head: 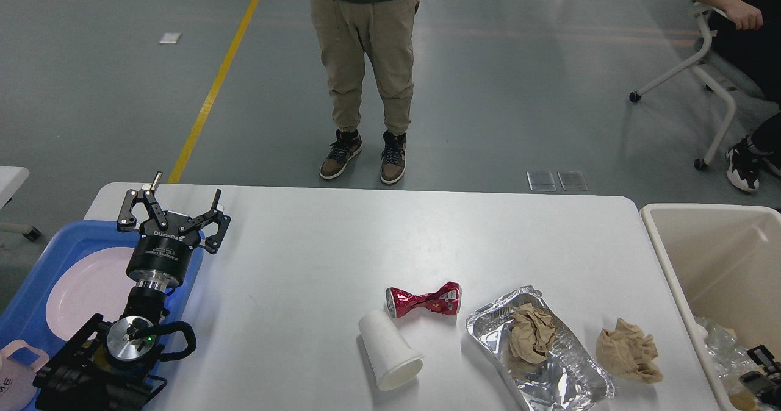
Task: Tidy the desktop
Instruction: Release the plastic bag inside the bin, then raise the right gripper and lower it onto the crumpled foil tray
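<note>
The white desktop [366,240] holds a crushed red can [423,301], a white paper cup [389,350] on its side, and a foil tray [567,380] with a crumpled brown paper ball [532,333] in it. A second brown paper ball [628,350] lies right of the tray. My left gripper [186,186] is open and empty above the desktop's far left, by the blue tray. My right gripper [759,368] shows only as a small dark part low inside the beige bin [671,264], next to crumpled foil [723,353].
A blue tray [36,289] at the left holds a pink plate [85,289] and a pink mug [15,374]. A person [363,63] stands beyond the far edge. A seated person and a chair [708,63] are at the far right.
</note>
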Motion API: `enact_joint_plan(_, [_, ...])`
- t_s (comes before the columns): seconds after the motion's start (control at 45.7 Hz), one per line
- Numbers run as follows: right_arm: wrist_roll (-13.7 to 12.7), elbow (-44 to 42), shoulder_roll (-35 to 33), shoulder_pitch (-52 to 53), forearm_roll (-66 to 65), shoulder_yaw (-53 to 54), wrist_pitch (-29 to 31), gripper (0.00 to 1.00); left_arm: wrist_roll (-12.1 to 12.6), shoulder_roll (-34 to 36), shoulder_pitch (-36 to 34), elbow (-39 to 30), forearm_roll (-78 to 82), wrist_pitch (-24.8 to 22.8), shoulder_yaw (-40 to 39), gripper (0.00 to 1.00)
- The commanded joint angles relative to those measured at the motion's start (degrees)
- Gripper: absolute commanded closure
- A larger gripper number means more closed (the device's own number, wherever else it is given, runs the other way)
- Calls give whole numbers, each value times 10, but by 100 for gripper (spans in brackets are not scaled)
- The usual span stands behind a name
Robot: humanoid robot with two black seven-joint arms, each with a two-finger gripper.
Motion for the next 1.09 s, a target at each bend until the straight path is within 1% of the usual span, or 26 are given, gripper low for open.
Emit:
enact_joint_plan(0.0, [-6, 28, -18, 29, -4, -1, 8, 0, 0, 0, 0, 0, 0, 0, 0, 4])
enact_joint_plan(0.087, [-10, 89, -50, 66, -14, -24, 31, 0, 0, 0, 0, 0, 0, 0, 0, 4])
enact_joint_plan(0.175, [-31, 156, -87, 129, -30, -74, 65, 0, 0, 0, 0, 0, 0, 0, 0, 4])
enact_joint_plan(0.219, [-41, 186, -96, 173, -40, -110, 84, 0, 0, 0, 0, -1, 0, 0, 0, 4])
enact_joint_plan(0.241, [-46, 228, -102, 230, -45, -161, 107, 0, 0, 0, 0, 0, 0, 0, 0, 4])
enact_joint_plan(0.394, [-47, 366, -119, 405, -43, -309, 177, 0, 0, 0, 0, 0, 0, 0, 0, 4])
enact_joint_plan(0.503, [-47, 455, -111, 536, -41, -390, 244, 0, 0, 0, 0, -1, 0, 0, 0, 4])
enact_joint_plan(0.634, [-47, 533, -72, 676, -40, -457, 352, 0, 0, 0, 0, -1, 0, 0, 0, 4])
enact_joint_plan(0.744, [-47, 586, -44, 788, -40, -477, 449, 0, 0, 0, 0, -1, 0, 0, 0, 4])
enact_joint_plan(0.787, [-47, 609, -38, 833, -40, -480, 479, 0, 0, 0, 0, -1, 0, 0, 0, 4])
enact_joint_plan(0.875, [-47, 652, -22, 912, -40, -481, 523, 0, 1, 0, 0, -1, 0, 0, 0, 4])
enact_joint_plan(0.962, [-47, 700, -8, 977, -39, -480, 555, 0, 0, 0, 0, 0, 0, 0, 1, 4])
enact_joint_plan(1.006, [-47, 724, -2, 1006, -38, -479, 566, 0, 0, 0, 0, -1, 0, 0, 0, 4])
enact_joint_plan(1.072, [-45, 766, 24, 1049, -37, -479, 570, 0, 0, 0, 0, 0, 0, 0, 0, 4])
